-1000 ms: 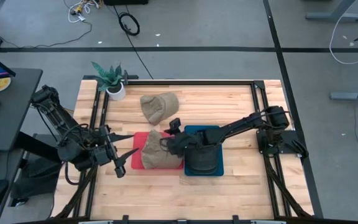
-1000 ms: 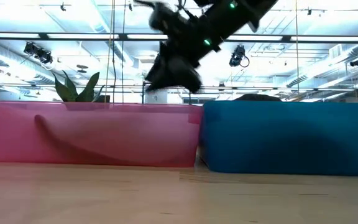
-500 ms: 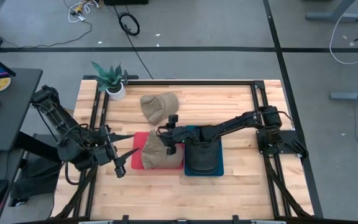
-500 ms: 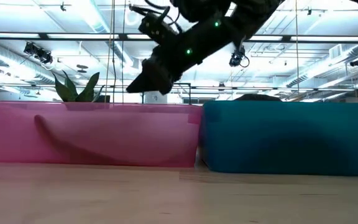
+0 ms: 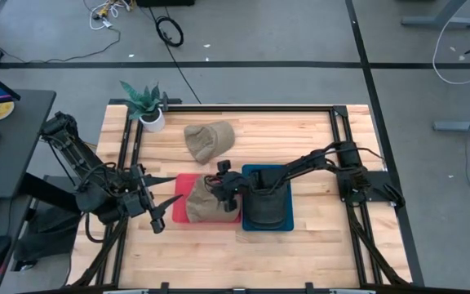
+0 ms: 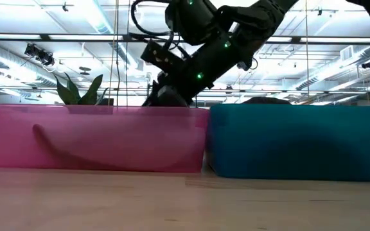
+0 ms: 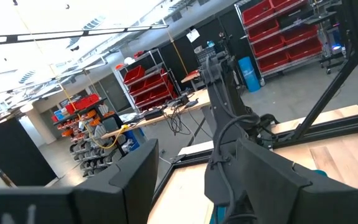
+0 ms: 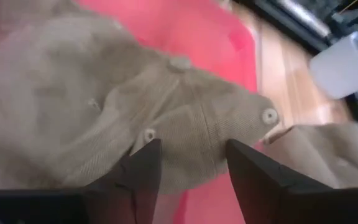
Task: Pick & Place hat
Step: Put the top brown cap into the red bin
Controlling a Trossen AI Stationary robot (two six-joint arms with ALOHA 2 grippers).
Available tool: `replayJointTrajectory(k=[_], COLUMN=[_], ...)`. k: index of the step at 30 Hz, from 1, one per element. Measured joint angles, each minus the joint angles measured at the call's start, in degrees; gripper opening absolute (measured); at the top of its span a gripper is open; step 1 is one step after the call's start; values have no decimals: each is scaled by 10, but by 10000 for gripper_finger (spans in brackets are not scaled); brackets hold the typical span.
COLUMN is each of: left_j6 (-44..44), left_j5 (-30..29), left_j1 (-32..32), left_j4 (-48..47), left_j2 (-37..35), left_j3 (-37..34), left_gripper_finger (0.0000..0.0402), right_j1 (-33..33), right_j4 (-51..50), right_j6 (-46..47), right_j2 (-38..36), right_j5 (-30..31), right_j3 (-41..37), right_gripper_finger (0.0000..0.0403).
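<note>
A tan hat (image 5: 205, 198) lies in the red tray (image 5: 181, 181), and it also shows in the right wrist view (image 8: 104, 106). My right gripper (image 5: 219, 184) is open and stands low over this hat's crown, its fingers (image 8: 140, 169) on either side of a seam. In the low view it dips behind the pink tray wall (image 6: 95, 138). A second tan hat (image 5: 209, 139) lies on the table behind the red tray. A dark hat (image 5: 266, 208) sits in the blue tray (image 5: 286, 173). My left gripper (image 5: 166, 206) is open and empty, left of the red tray. My right gripper comes at the tan hat's crown (image 8: 185, 124) from above, slanting from the table's right side, with its fingers open. I cannot tell whether the fingertips touch the cloth.
A potted plant (image 5: 147, 104) stands at the table's far left corner. Black frame rails (image 5: 333, 131) run along the table's sides. Bare wood lies in front of the trays (image 5: 219, 249).
My right gripper has gone down toward the tan hat in the red tray and now reaches below the tray's rim in the low view. The hats have stayed where they were.
</note>
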Motion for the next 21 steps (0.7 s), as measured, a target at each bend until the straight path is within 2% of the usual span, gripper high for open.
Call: replayJointTrajectory(k=[2,6,9,16,21], left_j6=[0,0,0,0,0], left_j5=[0,0,0,0,0], left_j1=[0,0,0,0,0], left_j4=[0,0,0,0,0], left_j2=[0,0,0,0,0], left_j3=[0,0,0,0,0], left_gripper_finger=[220,220,220,220,220], right_j1=[-6,-24,-37,-69,-79], right_j4=[-22,-39,-43,-68,-70], right_j6=[15,62,101,213,248], right_j2=[0,-1,-1,-2,-5], right_j5=[-13,-93,-127,-146,-174], right_j3=[0,1,1,1,1], right_gripper_finger=[185,185,185,185,185])
